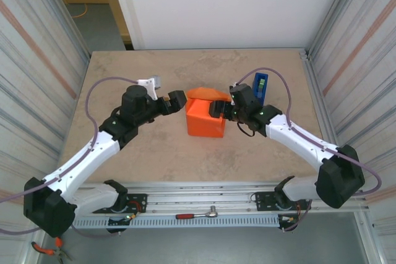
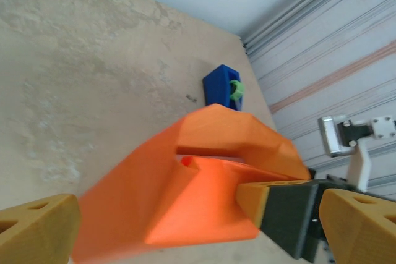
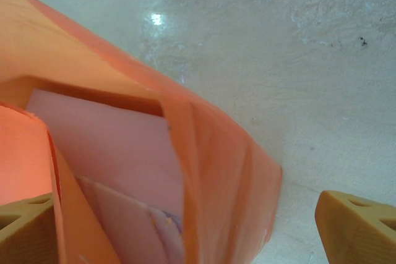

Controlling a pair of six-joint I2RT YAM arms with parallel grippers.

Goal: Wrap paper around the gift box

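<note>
The orange paper [image 1: 206, 120] is folded into a boxy bundle at the table's middle, with one loose flap [image 1: 207, 93] sticking out at the back. Through its open end in the right wrist view I see the pink gift box [image 3: 114, 153] inside. My left gripper [image 1: 180, 100] is at the bundle's left back corner, open, with the paper [image 2: 185, 196] beyond its wide-spread fingers [image 2: 37, 227]. My right gripper [image 1: 218, 109] is at the right back corner, also open, straddling the paper's open end [image 3: 216, 171]. One of its fingers [image 2: 278, 205] rests against the paper.
A blue tape dispenser with a green roll [image 1: 260, 85] stands just behind the right gripper. Corrugated walls close both sides of the table [image 1: 154, 159]. A ratchet tool [image 1: 198, 214] lies on the near rail.
</note>
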